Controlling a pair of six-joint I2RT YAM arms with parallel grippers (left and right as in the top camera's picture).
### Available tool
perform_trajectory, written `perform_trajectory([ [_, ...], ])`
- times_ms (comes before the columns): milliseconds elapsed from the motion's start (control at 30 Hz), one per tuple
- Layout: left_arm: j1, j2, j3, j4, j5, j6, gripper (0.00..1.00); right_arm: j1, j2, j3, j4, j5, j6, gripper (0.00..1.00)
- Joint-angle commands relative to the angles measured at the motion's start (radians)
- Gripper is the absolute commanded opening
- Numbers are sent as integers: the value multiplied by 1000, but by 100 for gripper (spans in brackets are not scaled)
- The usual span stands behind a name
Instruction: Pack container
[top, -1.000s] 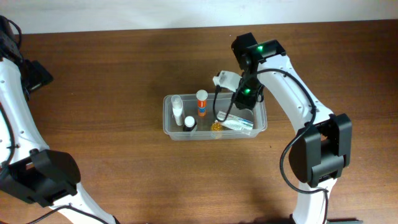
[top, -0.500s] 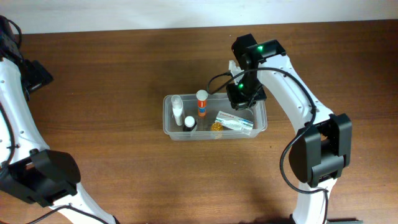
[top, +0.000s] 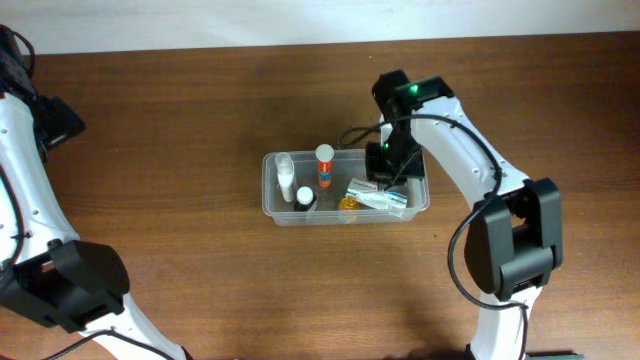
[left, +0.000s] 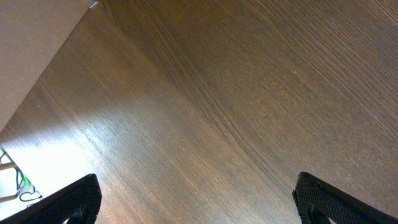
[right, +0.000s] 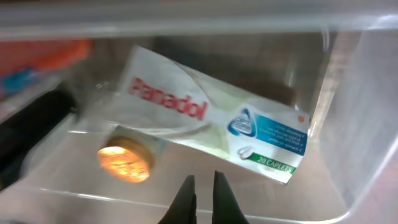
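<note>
Right pincer (right: 203, 190) has pressed together, empty, over the container's (top: 267, 185) 3 o'clock end. Panadol box (right: 217, 124) lies inside: release judged complete. Left pincer (left: 196, 202) spread.

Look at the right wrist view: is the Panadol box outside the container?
No, the Panadol box lies inside the container, with its clear walls around it.

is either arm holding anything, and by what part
Nothing is held. The right gripper, jaws shut, hangs over the Panadol box in the container; the left gripper is open above the table.
</note>
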Motion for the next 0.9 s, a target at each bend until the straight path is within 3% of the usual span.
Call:
perform_trajectory([
  [0, 5, 5, 16, -1, 4, -3, 99, 7, 7, -52, 22, 17, 32, 4],
  [433, 5, 5, 16, -1, 4, -3, 99, 25, 6, -197, 241, 63, 19, 4],
  [667, 5, 5, 16, -1, 3, -3, 99, 4, 3, -84, 170, 103, -24, 4],
  [867, 5, 5, 16, -1, 4, -3, 100, -4, -1, 116, 35, 103, -63, 4],
])
